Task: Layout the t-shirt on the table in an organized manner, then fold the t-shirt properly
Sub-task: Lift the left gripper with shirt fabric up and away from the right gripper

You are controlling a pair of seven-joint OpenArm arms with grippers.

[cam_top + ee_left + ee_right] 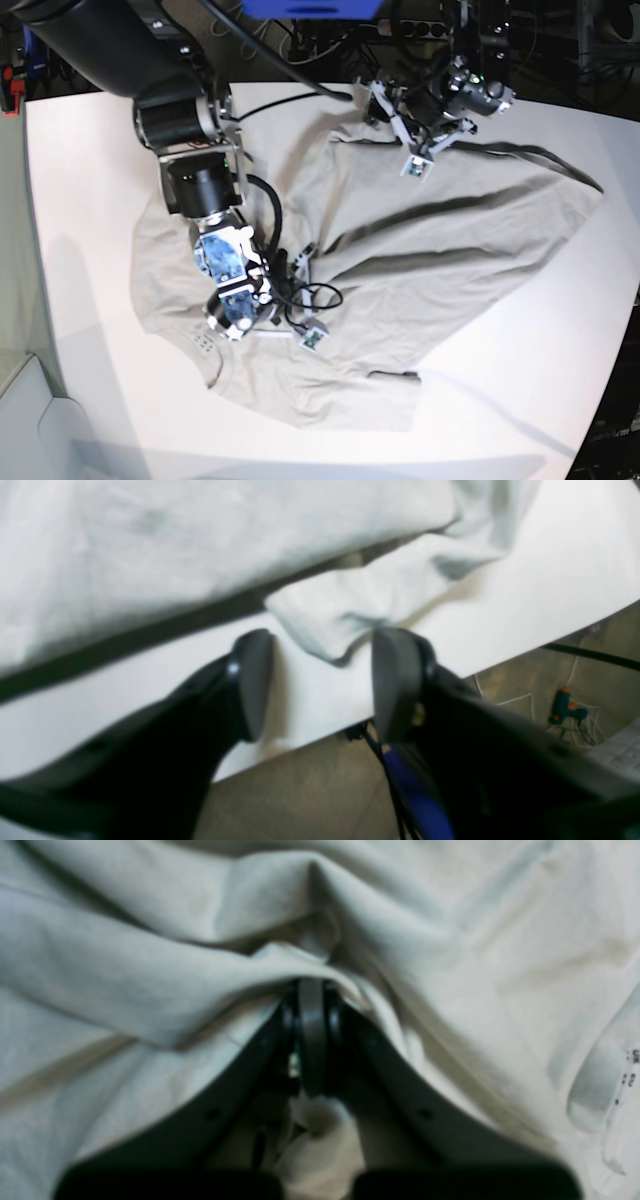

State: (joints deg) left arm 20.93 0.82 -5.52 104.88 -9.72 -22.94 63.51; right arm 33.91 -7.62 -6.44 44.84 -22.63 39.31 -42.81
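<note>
Right claw [312, 1040] clamps t-shirt [450, 250] (wrist view only) | left claw [320, 680] apart over table [325, 700]

t-shirt [150, 965] blurred and cut off by right wrist view edges, label print [631, 1070] unreadable

T-shirt [440, 250] spread across table [80, 170]; right claw [228, 322] on it

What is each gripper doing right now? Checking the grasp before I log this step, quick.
Left gripper: open, holding nothing; a t-shirt corner is still in the air between its fingers.
Right gripper: shut on the t-shirt, fabric bunched around it.
</note>
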